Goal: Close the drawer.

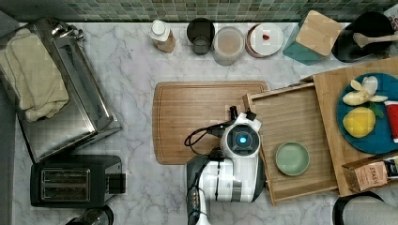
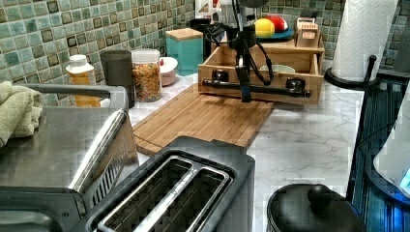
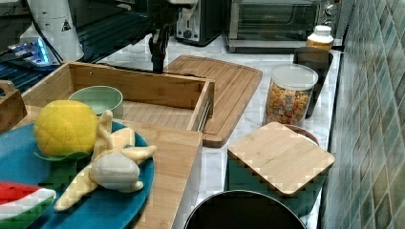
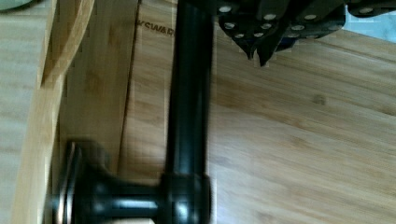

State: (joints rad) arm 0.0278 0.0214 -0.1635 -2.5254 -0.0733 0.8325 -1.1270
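Observation:
The drawer (image 1: 291, 112) stands pulled out of the wooden box unit (image 1: 328, 93), over the edge of the cutting board (image 1: 202, 117). A green bowl (image 1: 292, 158) sits inside it. A black bar handle (image 2: 256, 88) runs across the drawer's front wall (image 3: 138, 88). My gripper (image 2: 245, 94) points down just in front of that handle, on the cutting board side. In the wrist view the gripper (image 4: 257, 52) is shut, holding nothing, beside the handle bar (image 4: 189, 93). In the top view the arm's wrist (image 1: 241, 140) covers the gripper and the handle.
A blue plate (image 1: 375, 136) of toy food and a tea box (image 1: 371, 174) sit on the box unit. Jars (image 1: 228, 44), a teal canister (image 1: 312, 37) and a bowl stand along the tiled wall. A toaster oven (image 1: 70, 98) and toaster (image 1: 70, 180) occupy the top view's left.

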